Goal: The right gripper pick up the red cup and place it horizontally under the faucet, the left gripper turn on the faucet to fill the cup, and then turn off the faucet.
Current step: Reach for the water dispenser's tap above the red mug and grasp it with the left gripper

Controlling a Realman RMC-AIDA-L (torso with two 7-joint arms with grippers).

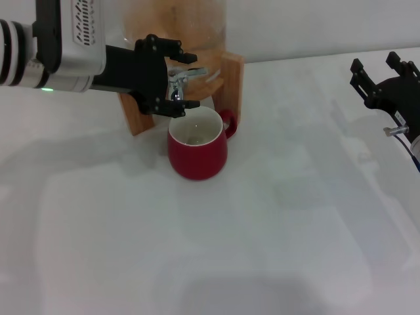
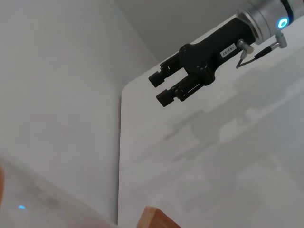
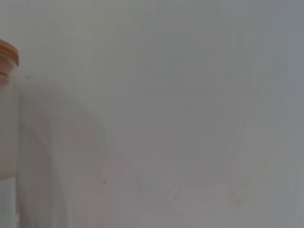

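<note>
The red cup [image 1: 197, 154] stands upright on the white table, directly below the chrome faucet [image 1: 178, 84] of the clear dispenser on its wooden stand [image 1: 231, 82]. The cup's handle points back toward the stand. My left gripper [image 1: 189, 79] reaches in from the left. Its black fingers [image 1: 176, 47] are spread above and below the faucet, and I see no contact with it. My right gripper [image 1: 375, 65] hovers open and empty at the far right; it also shows in the left wrist view as the right gripper [image 2: 160, 88].
The dispenser's clear body [image 1: 174, 23] rises behind the faucet, and its orange lid [image 3: 7, 57] shows in the right wrist view. White table [image 1: 262, 249] extends in front of the cup and to its right. A corner of the wooden stand [image 2: 156, 218] shows in the left wrist view.
</note>
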